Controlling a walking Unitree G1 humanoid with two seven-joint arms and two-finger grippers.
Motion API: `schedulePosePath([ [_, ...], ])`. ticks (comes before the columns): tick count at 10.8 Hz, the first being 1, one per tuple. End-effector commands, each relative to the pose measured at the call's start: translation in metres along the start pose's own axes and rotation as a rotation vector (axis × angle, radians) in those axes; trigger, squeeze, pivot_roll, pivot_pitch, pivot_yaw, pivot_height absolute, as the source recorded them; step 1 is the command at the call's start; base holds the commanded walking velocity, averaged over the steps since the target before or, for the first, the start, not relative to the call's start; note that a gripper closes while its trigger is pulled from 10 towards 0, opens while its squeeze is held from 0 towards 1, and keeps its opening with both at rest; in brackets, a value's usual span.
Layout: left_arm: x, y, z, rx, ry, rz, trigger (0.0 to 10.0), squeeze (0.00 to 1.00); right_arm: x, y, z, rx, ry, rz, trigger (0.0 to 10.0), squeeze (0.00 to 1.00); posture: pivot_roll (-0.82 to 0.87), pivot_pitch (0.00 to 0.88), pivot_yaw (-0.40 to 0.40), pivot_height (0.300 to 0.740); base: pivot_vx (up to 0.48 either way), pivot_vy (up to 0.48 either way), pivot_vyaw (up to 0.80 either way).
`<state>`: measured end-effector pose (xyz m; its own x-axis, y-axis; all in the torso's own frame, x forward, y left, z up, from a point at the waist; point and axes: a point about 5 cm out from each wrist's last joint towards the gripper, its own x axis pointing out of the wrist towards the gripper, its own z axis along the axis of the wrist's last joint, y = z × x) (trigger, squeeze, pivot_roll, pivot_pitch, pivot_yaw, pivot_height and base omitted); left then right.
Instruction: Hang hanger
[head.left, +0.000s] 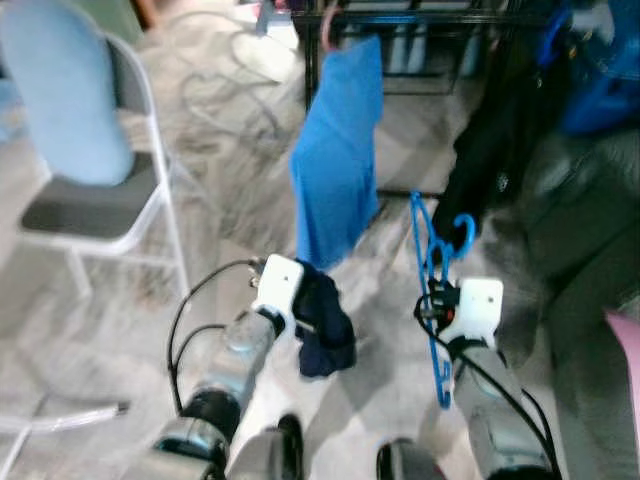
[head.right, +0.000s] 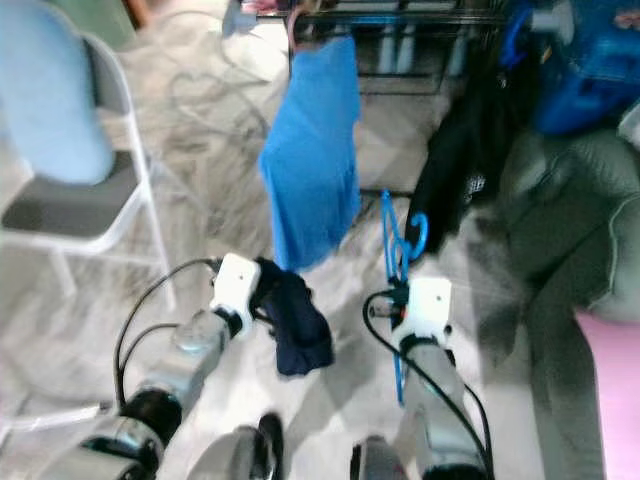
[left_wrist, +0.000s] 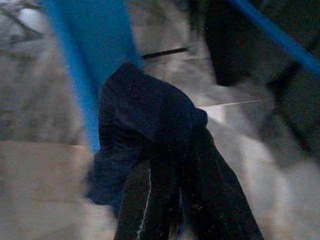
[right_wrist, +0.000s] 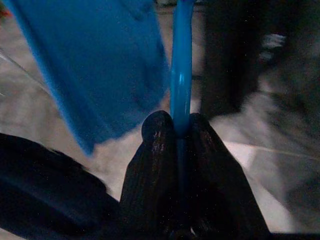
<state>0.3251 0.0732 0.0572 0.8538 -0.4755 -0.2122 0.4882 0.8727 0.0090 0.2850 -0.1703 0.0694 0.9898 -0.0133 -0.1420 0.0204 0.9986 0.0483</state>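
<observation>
**Blue hanger in our right grip, rack ahead**

We carry the blue hanger (head.left: 432, 262) in our right gripper (right_wrist: 178, 125), whose two black fingers are pressed together on one thin bar of it; the hook curls up just above the wrist and the frame runs down past it toward the floor. We judge the hanger light, stiff and slick plastic, so a pinch on a single bar lets it swing or twist. A hold close to the hook's neck would steer it best onto the rail.

Our left gripper (head.left: 303, 305) pinches a dark navy garment (head.left: 324, 322), soft and limp, drooping in a bunch from the fingertips.

Both forearms reach forward and low at about the same height, the left angled inward, the right nearly straight ahead. Ahead stands the dark clothes rack (head.left: 420, 18) with a blue shirt (head.left: 338, 170) hanging from it and a black garment (head.left: 490, 150) beside that. The views are blurred, so we cannot tell exactly which bar of the hanger we grip. A folding chair (head.left: 95, 205) stands off to our left.
</observation>
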Motion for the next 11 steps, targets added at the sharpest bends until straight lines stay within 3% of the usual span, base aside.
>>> schedulePosePath([
  [1,-0.002,-0.003,-0.005,0.006,0.014,-0.013,10.0,0.0,-0.005,-0.003,-0.006,0.014,0.023,-0.011,10.0,0.0,-0.12,0.197,0.067,0.74,-0.379,0.0,0.0],
  [6,-0.004,-0.002,-0.008,0.028,0.021,-0.037,10.0,0.0,-0.003,-0.002,-0.008,0.027,0.031,-0.016,10.0,0.0,-0.11,0.181,0.078,0.74,-0.369,0.0,0.0],
  [9,-0.006,0.0,-0.007,-0.018,0.004,-0.066,10.0,0.0,-0.004,0.01,-0.014,0.045,0.053,0.015,10.0,0.0,-0.11,0.181,0.096,0.74,0.0,0.0,0.0],
  [11,-0.008,-0.001,-0.008,-0.032,0.002,-0.095,10.0,0.0,-0.007,0.022,-0.018,0.064,0.075,0.093,10.0,0.0,-0.11,0.19,0.105,0.74,0.0,0.392,0.0],
])
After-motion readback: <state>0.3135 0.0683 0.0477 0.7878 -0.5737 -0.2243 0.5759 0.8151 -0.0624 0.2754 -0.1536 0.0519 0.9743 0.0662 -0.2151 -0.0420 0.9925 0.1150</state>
